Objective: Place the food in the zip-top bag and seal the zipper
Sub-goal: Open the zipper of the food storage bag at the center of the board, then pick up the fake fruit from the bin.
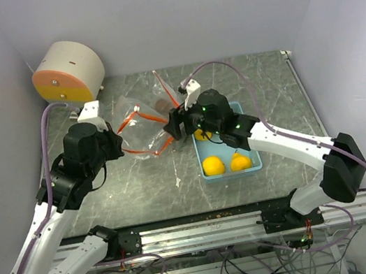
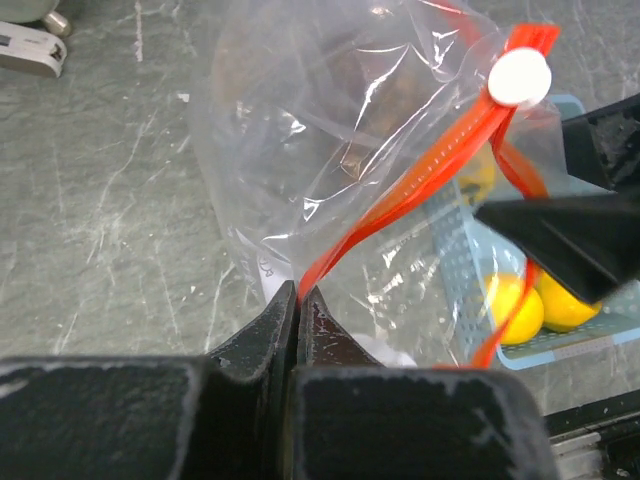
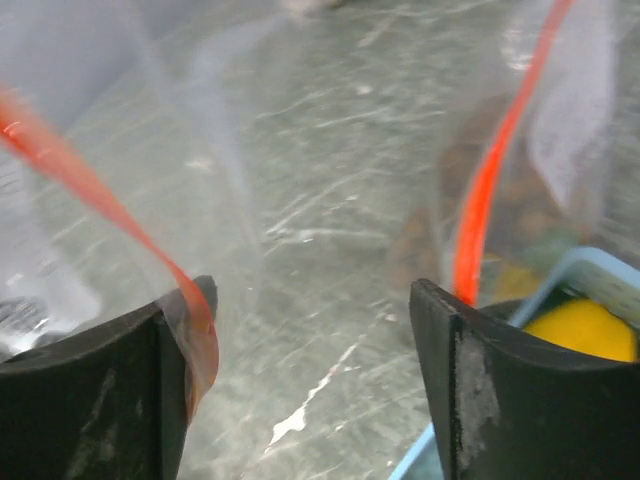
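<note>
Left hand (image 2: 298, 300) clenched on orange zipper edge (image 2: 430, 165) of zip-top bag (image 2: 290, 130), right hand (image 3: 312, 300) released, beside blue tray (image 3: 592, 262) rim

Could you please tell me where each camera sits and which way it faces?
Top external: above and behind the arms, looking down on the table; both arms show.
Left wrist: looks along the shut left gripper, which pinches the zip-top bag by its zipper.
Right wrist: looks between the fingers of the open right gripper at the bag's mouth.
Shared: all three show the bag, the light blue tray and yellow fruit.
</note>
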You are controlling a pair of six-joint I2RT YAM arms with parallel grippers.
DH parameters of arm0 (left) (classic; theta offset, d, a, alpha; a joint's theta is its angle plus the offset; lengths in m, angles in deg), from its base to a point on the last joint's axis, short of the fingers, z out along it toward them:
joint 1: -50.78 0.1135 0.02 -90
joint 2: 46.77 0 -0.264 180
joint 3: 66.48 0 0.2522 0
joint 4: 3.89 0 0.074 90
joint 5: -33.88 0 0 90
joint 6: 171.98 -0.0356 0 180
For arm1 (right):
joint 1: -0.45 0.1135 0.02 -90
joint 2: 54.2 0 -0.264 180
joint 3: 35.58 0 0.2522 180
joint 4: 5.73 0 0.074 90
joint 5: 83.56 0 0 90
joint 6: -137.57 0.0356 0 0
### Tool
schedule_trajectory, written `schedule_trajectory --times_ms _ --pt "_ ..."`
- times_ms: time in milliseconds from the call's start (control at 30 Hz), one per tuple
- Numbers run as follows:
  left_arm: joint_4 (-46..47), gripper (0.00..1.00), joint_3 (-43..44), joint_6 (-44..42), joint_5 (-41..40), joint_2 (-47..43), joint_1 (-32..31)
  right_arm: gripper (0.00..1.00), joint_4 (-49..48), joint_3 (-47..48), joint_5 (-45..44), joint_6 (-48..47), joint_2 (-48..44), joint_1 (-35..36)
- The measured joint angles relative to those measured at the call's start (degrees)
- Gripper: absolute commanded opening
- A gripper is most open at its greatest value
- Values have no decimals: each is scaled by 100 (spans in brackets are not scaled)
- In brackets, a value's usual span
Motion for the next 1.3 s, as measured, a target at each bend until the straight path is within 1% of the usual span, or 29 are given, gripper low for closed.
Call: schedule_trajectory --times_ms 33,100,167,233,300,400,567,733,867,1067,1300 --pt "-7 7 -28 -2 -42 -33 0 87 -11 -31 374 -70 -50 -9" --pt "-9 7 -98 -4 -136 -72 0 98 -46 -83 992 -146 -175 -11" --pt "-33 7 -162 -4 -262 -66 0 100 -107 -181 1401 -168 -393 2" --pt "-90 7 -186 -4 -402 -33 0 100 -162 -382 1519 -179 -719 0" --pt "-164 7 -188 -7 -544 -13 0 100 -166 -581 1445 -142 -1016 -22" --pt "-238 7 -188 -17 -717 0 0 100 109 -748 979 26 -1294 -125" --pt "-221 7 -245 -20 -750 13 0 100 1167 -715 42 535 -1084 -404" --pt "138 7 -728 20 -487 87 0 100 2249 -669 -557 927 -702 -461" --pt "444 7 -1180 83 -214 323 0 100 2636 -859 -680 1158 -693 -459" --pt "656 7 -1276 116 -125 426 0 100 2879 -1368 -695 1434 -726 -450" --pt "809 7 -1276 114 -87 282 0 99 2570 -1775 -492 1602 -540 -450"
